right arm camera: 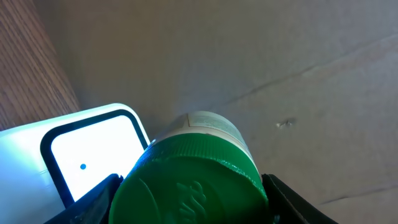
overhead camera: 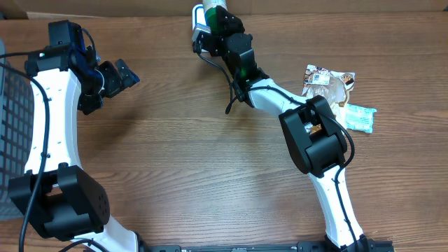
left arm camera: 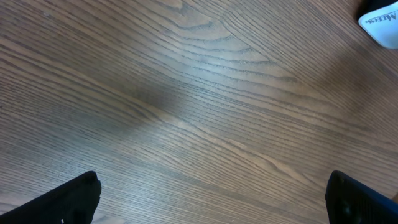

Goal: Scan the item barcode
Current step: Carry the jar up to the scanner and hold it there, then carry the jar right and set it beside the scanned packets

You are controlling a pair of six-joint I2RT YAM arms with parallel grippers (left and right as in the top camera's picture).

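Note:
The item is a white bottle with a green ribbed cap (right arm camera: 189,180). My right gripper (right arm camera: 189,200) is shut on that cap, with a black finger on each side. Beside the bottle on the left is the white scanner (right arm camera: 87,155), its lit window facing my right wrist camera. From overhead, my right gripper (overhead camera: 214,21) holds the bottle (overhead camera: 211,8) at the table's far edge, next to the scanner (overhead camera: 199,29). No barcode is visible. My left gripper (overhead camera: 117,75) hovers open over bare wood at the left; its fingertips (left arm camera: 78,198) stand far apart with nothing between them.
Snack packets (overhead camera: 329,81) and a teal packet (overhead camera: 358,117) lie at the right. A grey mesh basket (overhead camera: 10,119) stands at the far left edge. A white object with dark lettering (left arm camera: 380,23) shows in the left wrist view's top right corner. Cardboard backs the table.

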